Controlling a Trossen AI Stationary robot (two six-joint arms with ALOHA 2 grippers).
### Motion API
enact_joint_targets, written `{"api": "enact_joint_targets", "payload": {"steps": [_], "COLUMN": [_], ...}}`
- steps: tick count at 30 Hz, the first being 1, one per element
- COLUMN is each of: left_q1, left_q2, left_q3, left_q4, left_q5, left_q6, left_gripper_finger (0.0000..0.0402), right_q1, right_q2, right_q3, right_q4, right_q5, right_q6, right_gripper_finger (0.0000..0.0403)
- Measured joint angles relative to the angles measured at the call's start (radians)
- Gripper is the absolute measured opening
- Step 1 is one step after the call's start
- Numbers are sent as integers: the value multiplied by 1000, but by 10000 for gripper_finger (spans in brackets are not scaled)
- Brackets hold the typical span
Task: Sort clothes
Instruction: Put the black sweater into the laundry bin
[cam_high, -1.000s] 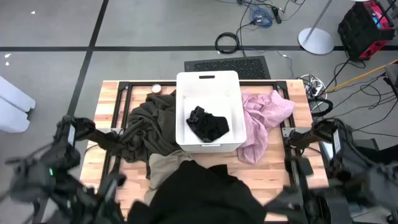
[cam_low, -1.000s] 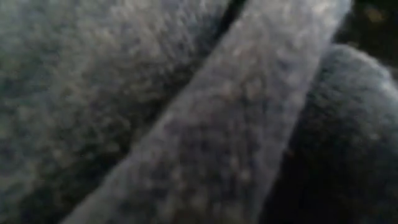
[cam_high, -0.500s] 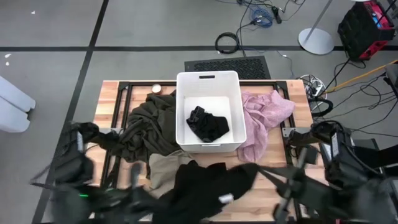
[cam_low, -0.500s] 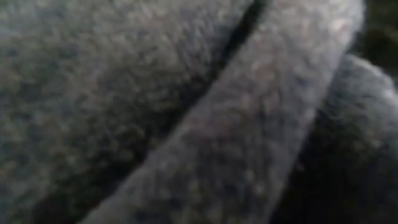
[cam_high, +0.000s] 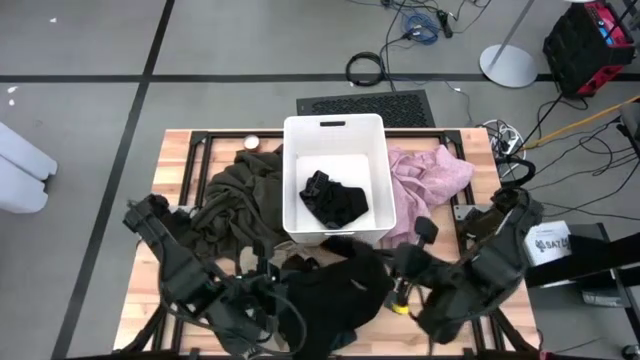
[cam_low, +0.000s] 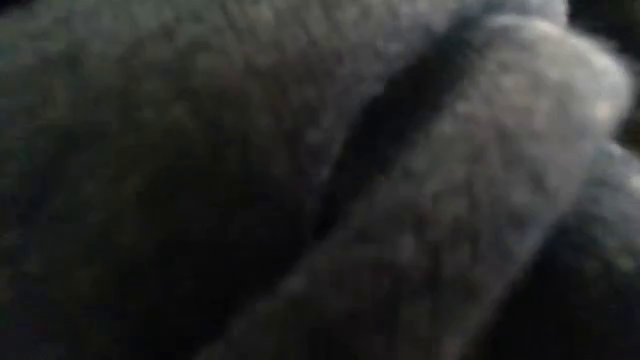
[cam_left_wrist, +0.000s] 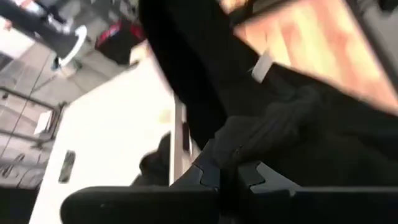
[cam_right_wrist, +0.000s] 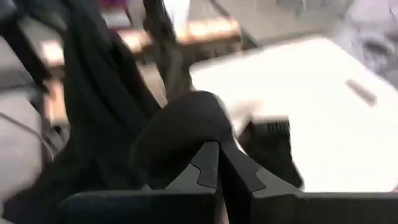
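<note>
Claws first: the left claw (cam_left_wrist: 227, 177) is clamped on a fold of the black garment (cam_high: 335, 295), its fingertips pinched together on a ribbed edge of the cloth in its own wrist view; the right claw (cam_right_wrist: 217, 168) is likewise closed on a bunched lump of the same black cloth, so both arms hold one piece between them over the near edge of the desk (cam_high: 175, 160); from above, the garment hangs in a dark heap between the two arms, just in front of the white bin (cam_high: 335, 135); the low view is filled by grey-dark cloth close against the lens and tells nothing more.

Inside the bin lies a small black piece (cam_high: 335, 200); against the bin's left wall sprawls the large dark olive garment (cam_high: 235, 205); against its right wall, toward the right edge of the desk, lies the pale pink garment (cam_high: 430, 190); a little of a beige garment (cam_high: 262, 265) shows beneath the olive one.

Cloth like this looks light, limp and thick; it will likely sag and trail from any pinch, and could snag the bin's rim; a hem, cuff or ribbed band seems the surest hold, since a doubled edge is less apt to slip.
</note>
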Motion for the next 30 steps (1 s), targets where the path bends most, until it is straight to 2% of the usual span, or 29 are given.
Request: {"api": "enact_joint_targets", "payload": {"steps": [3,8,11,15,19,23,27,30], "left_q1": [14,16,16,18,17,17,17,17], "left_q2": [2,2,2,2,2,2,2,2], "left_q3": [-117,-291,-379,-460,-475,-472,-470,-470], "left_q4": [11,128,247,381,417,433,433,436], "left_q5": [29,117,228,305,332,336,337,337], "left_q6": [-54,-108,-105,-104,-104,-99,-82,-81], "left_gripper_finger": [4,4,3,3,3,3,3,7], "right_q1": [-21,-37,-48,-62,-70,-79,-77,-77], "right_q2": [-6,-10,-10,-9,-1,-1,-2,2], "right_q3": [-139,-382,-526,-684,-786,-823,-823,-823], "right_q4": [-17,94,284,610,818,851,855,853], "right_q5": [-109,-333,-469,-612,-659,-714,-745,-747], "right_q6": [119,170,113,-34,-102,-123,-189,-309], "right_gripper_finger": [0,0,0,0,0,14,64,115]}}
